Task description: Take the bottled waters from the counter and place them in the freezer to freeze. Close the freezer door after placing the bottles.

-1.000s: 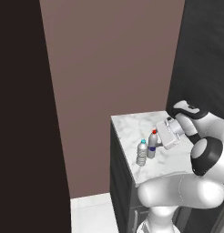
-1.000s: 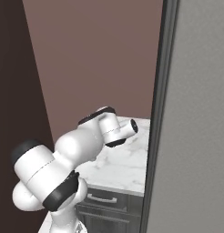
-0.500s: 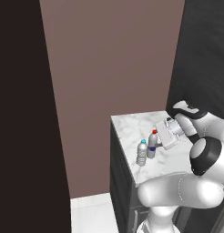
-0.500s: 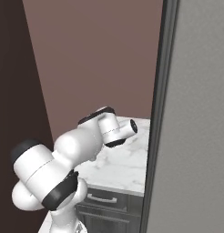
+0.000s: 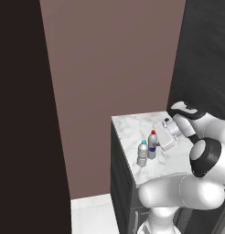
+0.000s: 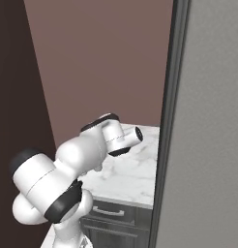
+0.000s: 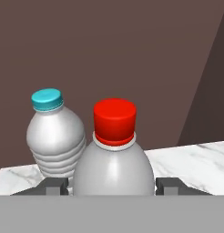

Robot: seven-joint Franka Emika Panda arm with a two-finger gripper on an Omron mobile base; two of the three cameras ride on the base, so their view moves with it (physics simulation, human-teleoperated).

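Note:
Two bottled waters stand together near the left edge of the marble counter (image 5: 132, 125). The red-capped bottle (image 5: 152, 145) has a blue label, and the ribbed, light-blue-capped bottle (image 5: 142, 154) stands just beside it. My gripper (image 5: 156, 140) reaches in level from the right. In the hand view the red-capped bottle (image 7: 114, 154) sits between the fingertips (image 7: 170, 185) of my gripper (image 7: 113, 185), which stand close against its sides. Whether they press it I cannot tell. The other bottle (image 7: 54, 136) is behind it to the left. The freezer's grey door (image 6: 208, 121) fills the right.
A brown wall (image 5: 109, 59) rises behind the counter, with a dark tall panel (image 5: 18, 114) to the left. The dark cabinet below has a drawer with a silver handle (image 6: 107, 209). The white floor (image 5: 93, 215) lies off the counter's left end.

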